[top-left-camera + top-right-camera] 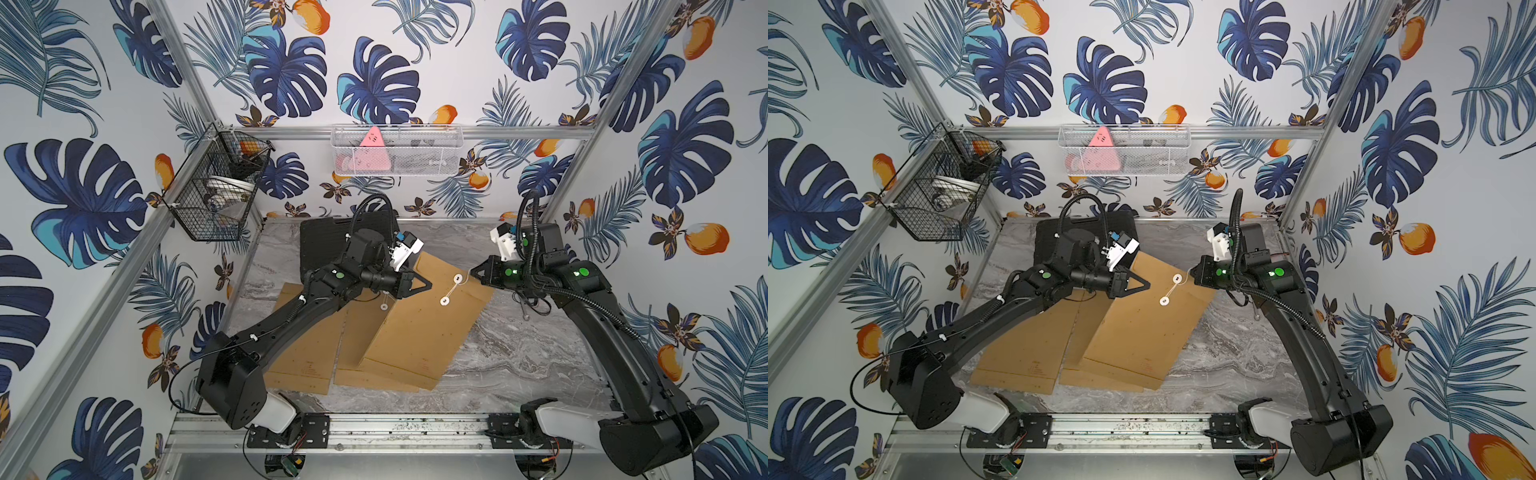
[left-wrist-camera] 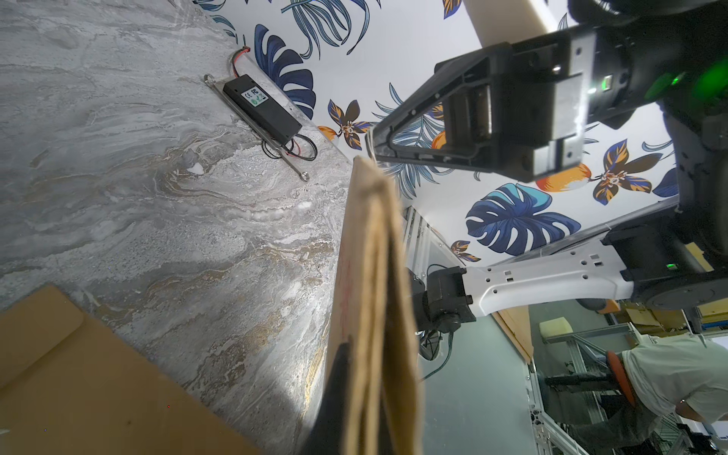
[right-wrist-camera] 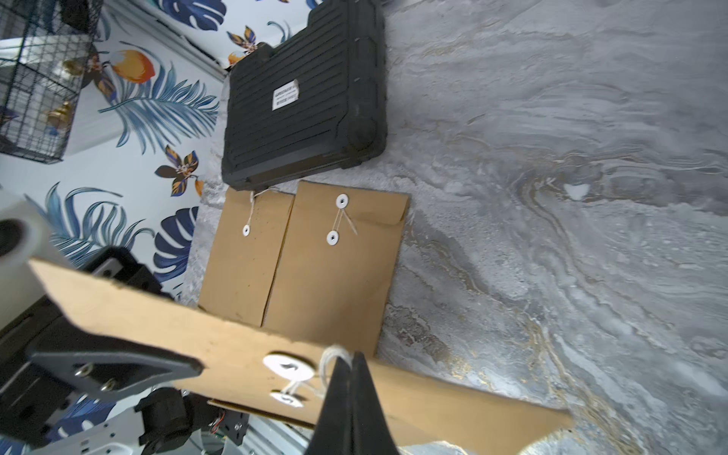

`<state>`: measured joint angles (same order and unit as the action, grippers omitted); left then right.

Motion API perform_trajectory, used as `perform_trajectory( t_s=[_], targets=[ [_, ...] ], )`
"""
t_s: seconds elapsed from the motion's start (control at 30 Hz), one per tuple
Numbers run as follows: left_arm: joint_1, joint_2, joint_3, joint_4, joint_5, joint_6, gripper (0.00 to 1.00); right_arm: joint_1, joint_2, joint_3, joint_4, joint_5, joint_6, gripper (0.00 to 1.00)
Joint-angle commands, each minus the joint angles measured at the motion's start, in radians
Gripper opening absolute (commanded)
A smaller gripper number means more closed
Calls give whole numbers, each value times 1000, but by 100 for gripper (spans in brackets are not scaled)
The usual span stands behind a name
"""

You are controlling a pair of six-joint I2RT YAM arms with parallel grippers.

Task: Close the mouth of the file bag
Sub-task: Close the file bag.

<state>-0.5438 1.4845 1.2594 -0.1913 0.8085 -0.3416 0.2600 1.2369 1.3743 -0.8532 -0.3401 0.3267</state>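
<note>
- File bag [image 1: 419, 328]: brown paper, middle of the table [image 1: 519, 365]. Its far end is lifted and its near end lies over another bag. In the left wrist view it shows edge-on [image 2: 370, 275].
- Two white discs on the bag's face: the far one [image 1: 458, 278] and the near one [image 1: 444, 300], with string [image 3: 333, 354] running between them and on to the right.
- Left gripper [image 1: 429, 285]: clenched on the far left edge of the lifted file bag; one dark finger [image 2: 335, 390] lies flat against the paper.
- Right gripper [image 3: 352, 364]: pinched tight on the string, just right of the far disc; in a top view its tip [image 1: 1194, 272] sits at the bag's far right edge.
- Two more brown bags lie flat to the left: the middle one [image 3: 338, 272] with its flap down and string between its discs, and the left one [image 3: 244, 260] with one disc showing.
- Black case [image 3: 303, 110]: ribbed, white label, at the far left of the table, touching the flat bags' far ends.
- Black wire basket [image 1: 212, 195]: on the left wall.
- White mesh basket [image 1: 415, 153]: on the far wall, with a pink triangle [image 1: 370, 151] inside.
- Small black box [image 2: 262, 110] with wires, at the right wall.
</note>
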Motion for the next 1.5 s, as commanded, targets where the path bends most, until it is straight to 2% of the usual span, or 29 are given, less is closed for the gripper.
perform_trajectory(
  t_s=[0.0,0.3,0.57,0.87,1.3,1.47],
  targets=[
    [2,-9,-5,56,18,-14,0,-9,11,3,2,45,-37,0],
    [-5,-7,-26,97,38,-48,0,-5,53,48,54,4,-14,0],
    [-21,9,-24,112,41,-54,0,22,74,92,43,15,-9,0],
    [-24,12,-29,112,28,-56,0,155,102,145,44,61,6,0],
    [-16,-1,-21,115,5,-64,0,187,51,35,91,-27,54,0],
    [9,-1,-24,145,-6,-87,0,187,17,-4,110,-52,60,9]
  ],
)
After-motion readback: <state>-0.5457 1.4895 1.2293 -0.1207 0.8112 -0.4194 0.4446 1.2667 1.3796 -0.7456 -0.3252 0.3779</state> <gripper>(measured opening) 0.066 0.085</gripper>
